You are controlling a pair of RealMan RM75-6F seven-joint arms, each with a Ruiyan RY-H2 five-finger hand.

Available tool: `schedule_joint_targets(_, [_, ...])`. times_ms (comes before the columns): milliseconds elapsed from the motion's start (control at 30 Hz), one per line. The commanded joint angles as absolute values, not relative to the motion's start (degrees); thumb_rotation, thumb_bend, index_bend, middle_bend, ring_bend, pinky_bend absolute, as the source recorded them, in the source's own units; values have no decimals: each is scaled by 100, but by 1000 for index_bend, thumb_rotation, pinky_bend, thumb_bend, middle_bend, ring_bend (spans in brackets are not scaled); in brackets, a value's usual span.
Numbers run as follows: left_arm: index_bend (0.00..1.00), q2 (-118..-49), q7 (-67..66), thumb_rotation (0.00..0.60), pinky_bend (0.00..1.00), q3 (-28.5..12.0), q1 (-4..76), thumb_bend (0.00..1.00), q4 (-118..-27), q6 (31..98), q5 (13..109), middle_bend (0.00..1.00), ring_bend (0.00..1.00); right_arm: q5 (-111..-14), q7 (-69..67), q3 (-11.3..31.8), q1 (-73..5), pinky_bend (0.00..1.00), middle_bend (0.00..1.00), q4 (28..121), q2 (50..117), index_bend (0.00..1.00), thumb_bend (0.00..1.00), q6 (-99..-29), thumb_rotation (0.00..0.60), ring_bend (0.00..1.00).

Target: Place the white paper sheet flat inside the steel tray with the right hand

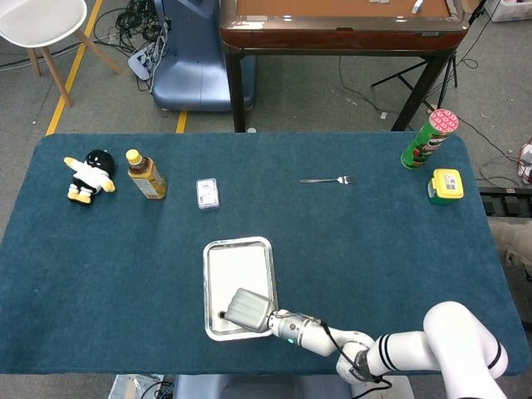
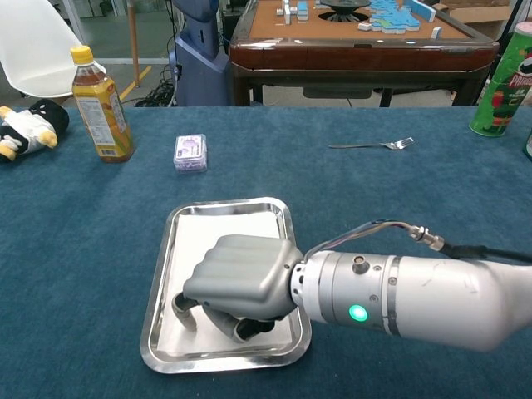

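The steel tray (image 1: 238, 242) lies near the table's front edge, a little left of centre. The white paper sheet (image 1: 237, 270) lies flat on its floor and fills most of it. My right hand (image 1: 248, 308) hovers palm down over the tray's near end. In the chest view the right hand (image 2: 241, 274) curls its fingers (image 2: 184, 309) down onto the sheet (image 2: 224, 229) inside the tray (image 2: 158, 283). The sheet's near edge shows in front of the fingers, and the hand does not grip it. My left hand shows in neither view.
Along the far side stand a toy penguin (image 1: 90, 175), a tea bottle (image 1: 146, 175), a small clear packet (image 1: 208, 193) and a fork (image 1: 327, 179). A green chips can (image 1: 429, 140) and a yellow box (image 1: 445, 185) sit at the far right.
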State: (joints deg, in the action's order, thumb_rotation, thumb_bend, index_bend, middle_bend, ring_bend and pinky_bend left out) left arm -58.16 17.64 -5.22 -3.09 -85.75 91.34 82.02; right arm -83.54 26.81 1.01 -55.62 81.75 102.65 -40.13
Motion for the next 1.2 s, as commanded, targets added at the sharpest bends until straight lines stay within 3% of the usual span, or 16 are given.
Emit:
schedule_joint_targets(33, [579, -5813, 1775, 600, 546, -525, -317, 278, -8570, 9146, 8198, 453, 386, -8391, 2656, 95, -5550, 1000, 1000, 8236, 10206, 352, 1000, -4059, 600, 1000])
schedule_joint_targets(433, [579, -5813, 1774, 600, 546, -547, -329, 278, -8578, 9179, 8185, 453, 386, -8689, 2629, 33, -5305, 1000, 1000, 9024, 9458, 324, 996, -4642, 600, 1000])
schedule_joint_targets(600, [579, -5824, 1743, 600, 546, -554, -323, 278, -8581, 9174, 8177, 453, 386, -8675, 2814, -50, -5070, 1000, 1000, 9438, 8978, 323, 931, -4937, 600, 987])
schedule_joint_targets(733, [579, -5838, 1700, 600, 546, -557, -309, 278, -8595, 9172, 8192, 453, 386, -8656, 3121, -126, -4789, 1000, 978, 9800, 8558, 323, 774, -5316, 600, 914])
schedule_joint_targets(867, [579, -5856, 1640, 600, 547, -558, -290, 278, -8617, 9183, 8226, 453, 386, -8626, 3295, -208, -4484, 968, 846, 10207, 8117, 323, 528, -5700, 600, 797])
schedule_joint_targets(1033, [578, -5902, 1563, 600, 547, -555, -272, 278, -8633, 9225, 8289, 452, 386, -8784, 3104, -356, -4082, 756, 664, 10640, 7570, 323, 229, -6208, 600, 607])
schedule_joint_targets(1200, [577, -5948, 1546, 600, 547, -560, -269, 278, -8616, 9316, 8369, 453, 386, -9061, 2905, -545, -3645, 496, 506, 10945, 7100, 336, 89, -6760, 600, 404])
